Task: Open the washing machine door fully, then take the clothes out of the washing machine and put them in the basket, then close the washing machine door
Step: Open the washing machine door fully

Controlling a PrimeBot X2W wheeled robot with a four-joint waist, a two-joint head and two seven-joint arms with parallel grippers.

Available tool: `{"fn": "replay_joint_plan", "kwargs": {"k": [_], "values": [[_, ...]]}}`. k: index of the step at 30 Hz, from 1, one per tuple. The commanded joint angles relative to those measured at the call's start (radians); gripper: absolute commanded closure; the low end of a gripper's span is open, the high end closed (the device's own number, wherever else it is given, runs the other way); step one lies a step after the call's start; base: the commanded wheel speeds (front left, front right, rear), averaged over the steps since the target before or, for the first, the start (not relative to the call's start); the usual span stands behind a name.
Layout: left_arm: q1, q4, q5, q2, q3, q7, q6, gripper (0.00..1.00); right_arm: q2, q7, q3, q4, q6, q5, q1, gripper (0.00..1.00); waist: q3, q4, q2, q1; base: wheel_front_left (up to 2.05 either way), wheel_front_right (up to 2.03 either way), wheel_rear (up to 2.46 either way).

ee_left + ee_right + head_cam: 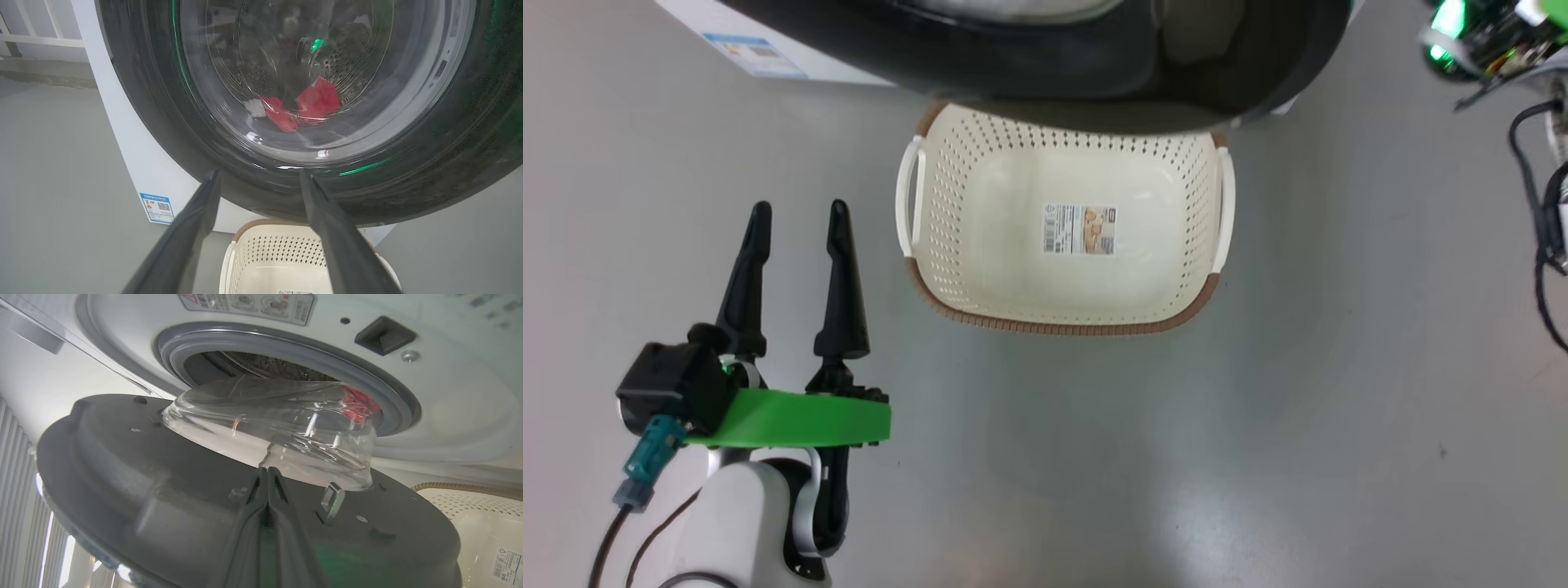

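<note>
Showing dimly through washing machine door (470, 143), red clothes (318, 100), basket (1062, 327) partly covered

No legible print: washing machine (141, 163) label (156, 207), basket (947, 163) sticker (1079, 229).

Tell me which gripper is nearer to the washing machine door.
Right. The right gripper is at the washing machine door's inner side; the left gripper hangs apart, left of the basket.

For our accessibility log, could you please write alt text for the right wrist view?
The shut right gripper points at the dark inner face of the open washing machine door. Red clothes show behind its glass bowl; the basket sits lower right.
</note>
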Motion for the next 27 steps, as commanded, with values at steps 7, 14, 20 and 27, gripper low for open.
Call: {"fn": "replay_joint_plan", "kwargs": {"k": [7,14,20,27], "values": [[0.039,-0.006,0.015,0.026,0.038,-0.008,-0.013,0.00,0.049,0.024,0.003,-0.016,0.008,-0.008,0.058,1.00,-0.071,-0.007,0.0000,0.0000,0.00,0.00,0.00],[0.051,-0.007,0.014,0.026,0.046,-0.008,-0.015,0.00,0.064,0.010,-0.012,0.012,0.008,-0.033,0.079,1.00,-0.086,-0.012,0.0000,0.0000,0.00,0.00,0.00],[0.047,-0.009,0.014,0.026,0.051,-0.008,-0.017,0.00,0.076,-0.092,-0.027,0.086,0.008,-0.095,0.073,0.00,-0.081,-0.024,0.0000,0.0000,0.00,0.00,0.00],[0.037,-0.012,0.026,0.026,0.064,-0.008,-0.018,0.00,0.079,-0.251,-0.046,0.100,0.008,-0.172,0.094,0.00,-0.078,-0.055,0.0000,0.0000,0.00,0.00,0.00]]}}
